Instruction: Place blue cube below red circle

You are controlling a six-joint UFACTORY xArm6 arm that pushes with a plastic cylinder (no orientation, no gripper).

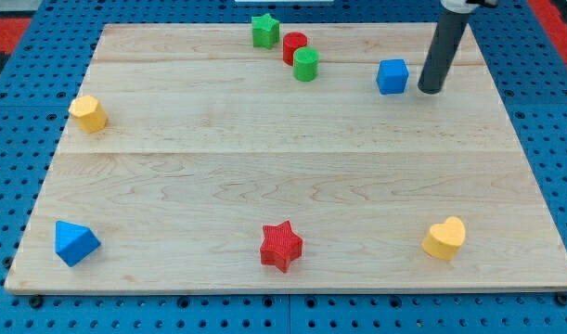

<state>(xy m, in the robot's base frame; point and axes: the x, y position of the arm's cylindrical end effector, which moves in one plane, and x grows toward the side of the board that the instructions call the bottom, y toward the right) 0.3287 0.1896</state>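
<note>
One rod is all we are working with: no claw is showing, so we cannot tell any grip state, and our tip [431, 91] is resting on the desk [264, 176] just to the view's right of the blue cube [392, 76], apart by a slim gap. We are probably standing on that side so a push carries the cube toward the view's left. The red circle [293, 45] is sitting near the top edge, touching the green circle [305, 65] at its lower right, with the green star [264, 30] just left. That green circle is partly occupying the space beneath the red one, so we are judging the cube's path must end lower down.
</note>
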